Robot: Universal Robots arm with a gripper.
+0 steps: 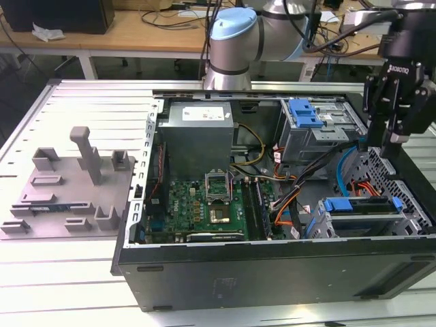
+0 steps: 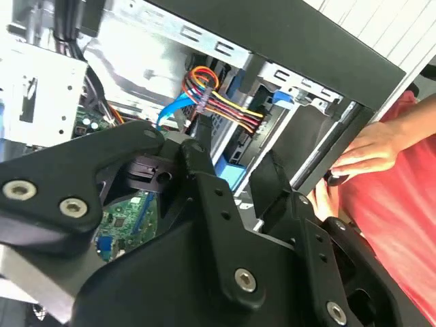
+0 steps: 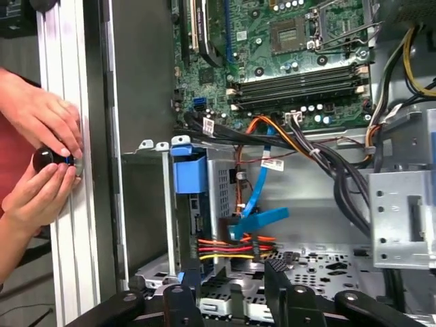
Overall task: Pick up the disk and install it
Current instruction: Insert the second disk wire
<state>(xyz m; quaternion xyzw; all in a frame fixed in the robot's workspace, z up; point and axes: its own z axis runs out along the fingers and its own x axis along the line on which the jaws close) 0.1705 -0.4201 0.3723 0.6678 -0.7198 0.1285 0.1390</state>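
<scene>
The gripper is held above the open computer case, its jaws parted and empty. The disk, blue-bracketed, is seated in the drive bay beneath. A person's hands are seen at the case edge.

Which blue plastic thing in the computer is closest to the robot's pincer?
The blue cable's plug is closest to the pincer. The blue bracket sits lower, near the case's front edge.
</scene>
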